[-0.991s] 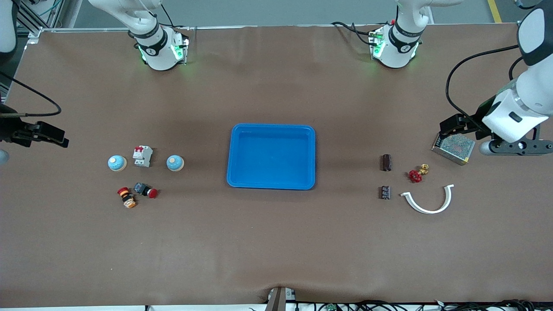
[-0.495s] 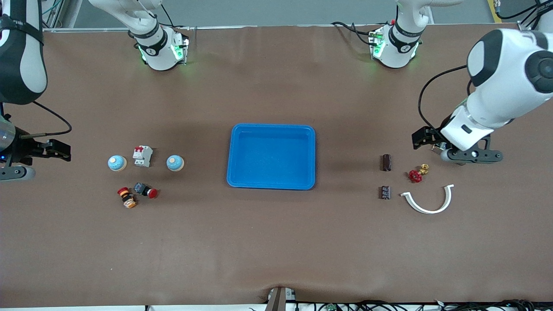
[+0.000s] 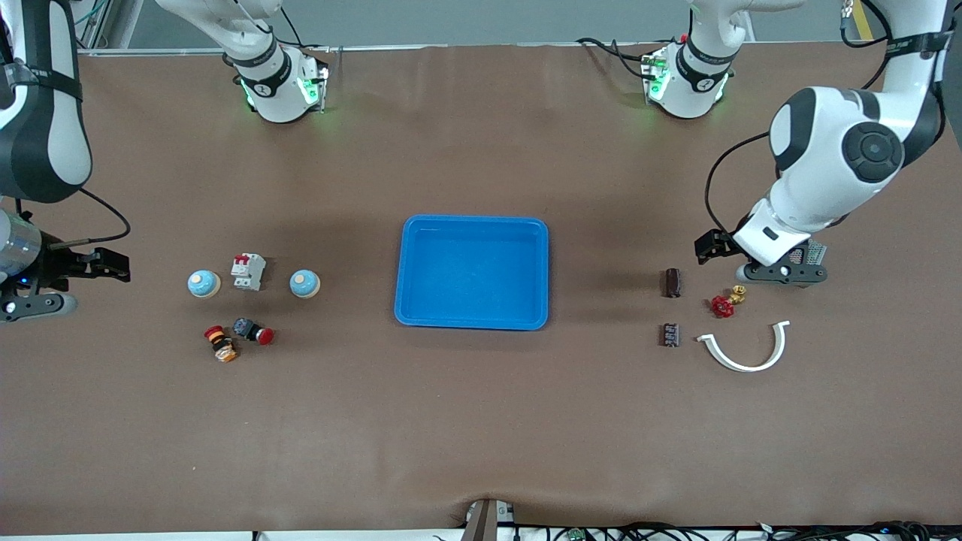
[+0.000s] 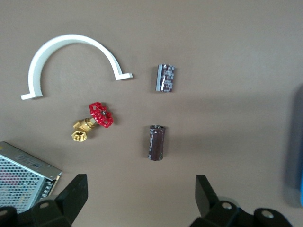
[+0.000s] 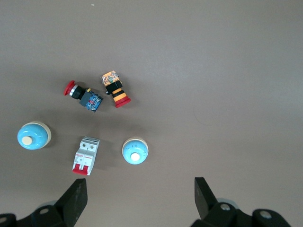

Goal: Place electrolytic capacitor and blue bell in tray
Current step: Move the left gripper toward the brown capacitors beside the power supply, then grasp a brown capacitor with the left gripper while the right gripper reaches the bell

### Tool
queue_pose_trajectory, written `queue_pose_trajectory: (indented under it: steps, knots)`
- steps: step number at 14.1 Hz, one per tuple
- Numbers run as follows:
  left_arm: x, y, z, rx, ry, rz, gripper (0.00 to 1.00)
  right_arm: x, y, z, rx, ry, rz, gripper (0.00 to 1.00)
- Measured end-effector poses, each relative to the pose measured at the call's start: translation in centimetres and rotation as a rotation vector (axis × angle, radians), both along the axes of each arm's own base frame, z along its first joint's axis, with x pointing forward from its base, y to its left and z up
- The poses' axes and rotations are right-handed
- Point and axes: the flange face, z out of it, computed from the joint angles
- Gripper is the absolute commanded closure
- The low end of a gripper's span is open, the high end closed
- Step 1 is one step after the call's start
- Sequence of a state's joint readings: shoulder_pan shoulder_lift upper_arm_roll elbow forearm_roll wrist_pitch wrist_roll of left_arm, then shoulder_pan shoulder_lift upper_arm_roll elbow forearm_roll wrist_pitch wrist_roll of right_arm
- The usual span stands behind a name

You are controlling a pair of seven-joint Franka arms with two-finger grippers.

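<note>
Blue tray (image 3: 472,272) at tabletop (image 3: 481,421) centre, empty. Two blue bells (image 3: 305,283), (image 3: 203,284) toward right arm's end, circuit breaker (image 3: 248,271) between them. Two electrolytic capacitors (image 3: 671,282), (image 3: 670,334) toward left arm's end, beside red valve (image 3: 723,304). Left hand (image 4: 139,201) over metal power supply (image 4: 26,177), fingers spread wide, holding nothing. Right hand (image 5: 137,201) over tabletop edge, fingers spread wide, holding nothing.

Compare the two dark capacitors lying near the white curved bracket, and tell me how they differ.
The capacitor farther from the front camera is longer and looks dark brown with small pale lettering; the capacitor nearer the front camera is shorter and carries pale markings on its sleeve. The nearer one also lies closer to the white curved bracket. Both lie on their sides on the table, apart from each other, outside the tray.
</note>
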State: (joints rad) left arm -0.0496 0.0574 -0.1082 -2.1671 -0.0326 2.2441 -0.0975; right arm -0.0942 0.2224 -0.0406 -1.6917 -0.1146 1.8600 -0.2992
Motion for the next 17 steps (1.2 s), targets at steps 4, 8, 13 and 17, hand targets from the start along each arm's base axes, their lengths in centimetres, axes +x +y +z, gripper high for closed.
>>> queue_pose_trajectory:
  steps: [4,8,13,17]
  knots:
    - [-0.4,-0.2,-3.7,0.023,0.009,-0.027,0.0,-0.9,-1.1,-3.5,0.028,0.006,0.015,0.0]
    - [-0.3,-0.4,-7.4,0.018,-0.032,-0.038,0.0,-2.3,-1.1,-8.0,0.038,0.017,0.033,0.0]
    - [-1.7,-1.0,-12.8,0.017,-0.065,-0.073,0.0,-3.5,-3.0,-10.0,0.107,0.019,0.068,0.0]
    - [-2.2,-1.6,-16.0,0.01,-0.068,-0.09,0.0,-4.7,-3.3,-13.1,0.101,-0.031,0.094,0.0]
